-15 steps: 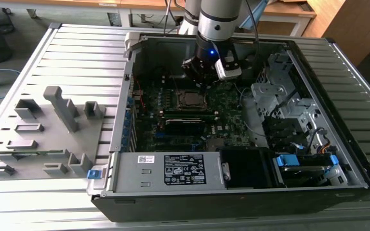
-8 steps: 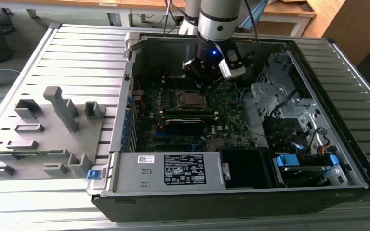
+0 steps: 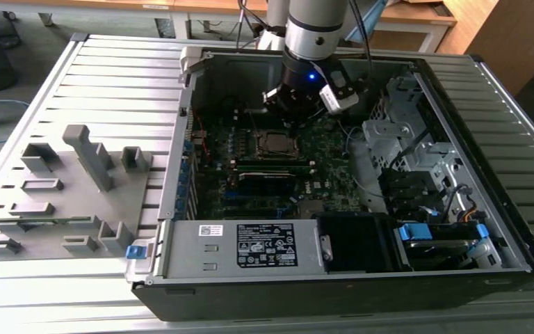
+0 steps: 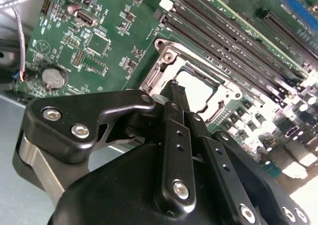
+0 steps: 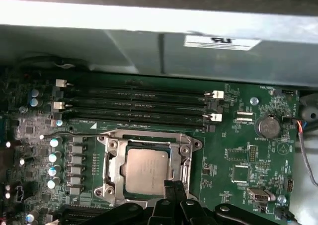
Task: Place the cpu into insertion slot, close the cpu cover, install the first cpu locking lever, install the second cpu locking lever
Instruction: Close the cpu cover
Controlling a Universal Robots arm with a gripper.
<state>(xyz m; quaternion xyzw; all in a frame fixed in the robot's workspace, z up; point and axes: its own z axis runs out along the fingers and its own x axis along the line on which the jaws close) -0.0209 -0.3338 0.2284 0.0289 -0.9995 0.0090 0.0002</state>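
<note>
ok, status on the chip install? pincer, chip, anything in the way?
Pincer shut, tips over the cover's rim. Chip lies flat, cover down around it. Nothing seen in the way.

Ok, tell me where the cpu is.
In the first wrist view the cpu lies framed by the cpu cover on the green motherboard, beside the long memory slots.

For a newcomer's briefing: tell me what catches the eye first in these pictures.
In the exterior view, an open computer case lies on the slatted table, and the robot arm reaches down into it. In the first wrist view, the silver cpu lies framed by the lowered cpu cover. The black claw is shut at the cover's edge.
</note>
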